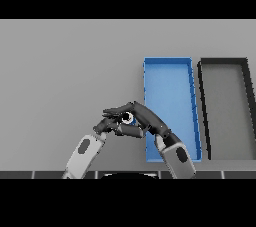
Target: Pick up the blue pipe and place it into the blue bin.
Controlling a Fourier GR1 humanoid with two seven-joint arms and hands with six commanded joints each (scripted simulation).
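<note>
The blue pipe (131,120) shows only as a small blue and pale end, just left of the blue bin (168,63). My right hand (146,118) is curled round it, fingers stretched over the top to the left and thumb underneath. The right arm crosses the bin's near edge. My left hand (104,126) comes in from the lower left and presses against the right hand's fingertips beside the pipe. Most of the pipe is hidden by the two hands. The blue bin is a long open tray with nothing inside.
A black bin (223,61) with a grey floor stands directly right of the blue bin, parallel to it. Bare grey table spreads to the left and behind the hands.
</note>
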